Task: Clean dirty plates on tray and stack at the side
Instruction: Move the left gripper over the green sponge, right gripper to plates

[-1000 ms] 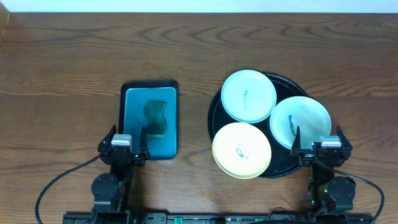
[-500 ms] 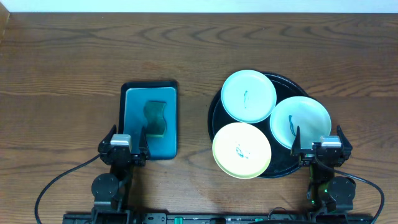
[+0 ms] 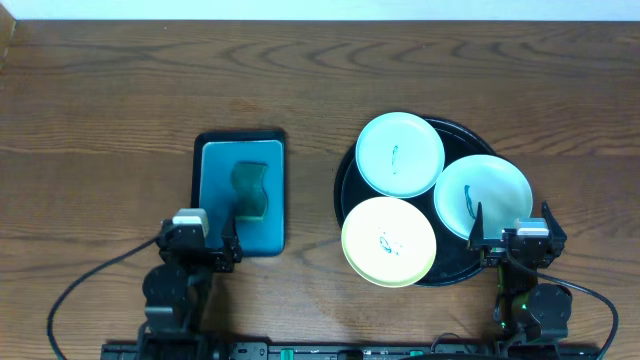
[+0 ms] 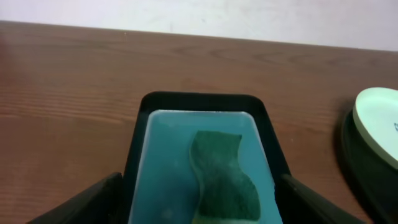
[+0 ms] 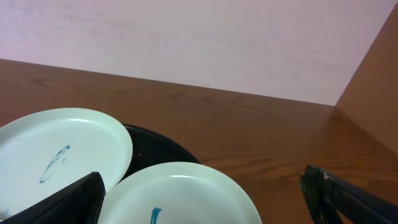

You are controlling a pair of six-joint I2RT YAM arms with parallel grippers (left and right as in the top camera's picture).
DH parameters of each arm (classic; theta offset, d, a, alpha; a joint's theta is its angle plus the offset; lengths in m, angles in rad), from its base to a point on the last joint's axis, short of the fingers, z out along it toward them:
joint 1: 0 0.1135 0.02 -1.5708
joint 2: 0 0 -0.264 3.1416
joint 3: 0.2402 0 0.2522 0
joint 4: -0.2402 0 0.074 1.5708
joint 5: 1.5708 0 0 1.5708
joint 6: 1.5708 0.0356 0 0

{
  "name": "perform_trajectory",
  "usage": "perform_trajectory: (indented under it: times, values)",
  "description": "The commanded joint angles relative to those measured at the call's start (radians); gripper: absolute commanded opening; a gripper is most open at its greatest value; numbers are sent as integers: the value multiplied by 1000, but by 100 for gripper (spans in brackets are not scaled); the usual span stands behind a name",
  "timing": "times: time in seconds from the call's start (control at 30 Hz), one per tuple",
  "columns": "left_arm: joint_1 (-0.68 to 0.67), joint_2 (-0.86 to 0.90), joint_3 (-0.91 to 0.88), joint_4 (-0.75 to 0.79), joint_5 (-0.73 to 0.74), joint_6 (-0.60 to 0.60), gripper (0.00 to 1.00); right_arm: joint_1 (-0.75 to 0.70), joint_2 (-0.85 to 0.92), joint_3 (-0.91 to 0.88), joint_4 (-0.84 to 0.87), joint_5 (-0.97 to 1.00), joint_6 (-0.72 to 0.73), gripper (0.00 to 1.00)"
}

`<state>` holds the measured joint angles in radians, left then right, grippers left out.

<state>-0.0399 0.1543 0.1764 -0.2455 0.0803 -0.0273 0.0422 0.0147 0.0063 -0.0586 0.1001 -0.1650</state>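
The left gripper (image 3: pixel 200 232) has shifted slightly toward the lower left of the overhead frame, while the right gripper (image 3: pixel 511 222) sits unchanged. Both have their fingers spread apart and hold nothing. Right of centre, the large round glossy black tray (image 3: pixel 345 180) carries three round plates lying flat and face up, with no long axis. The upper mint-white plate (image 3: pixel 400 153) and right mint-white plate (image 3: pixel 483 195) appear in the right wrist view. The pale yellow plate (image 3: pixel 389 241), overhanging the tray's lower-left rim, shows only from overhead. The left wrist view shows the dark green wavy sponge (image 4: pixel 221 177) lying lengthwise in the rectangular teal tray (image 4: pixel 161 155).
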Motion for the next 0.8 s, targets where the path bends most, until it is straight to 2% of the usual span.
perform_trajectory:
  times: [0.0,0.1,0.37,0.6,0.77]
  values:
    - [4,108,134,-49,14,-12,78,-11,-6,-1,2,-4,61,99]
    - [4,250,256,-138,14,-12,78,-11,-3,-1,-6,-17,181,99]
    - [4,489,489,-369,14,-12,78,-11,26,62,-106,-73,281,99]
    - [4,602,530,-492,41,-13,78,-11,196,272,-323,-168,329,99]
    - [4,622,530,-505,117,-16,78,-11,383,438,-480,-240,329,99]
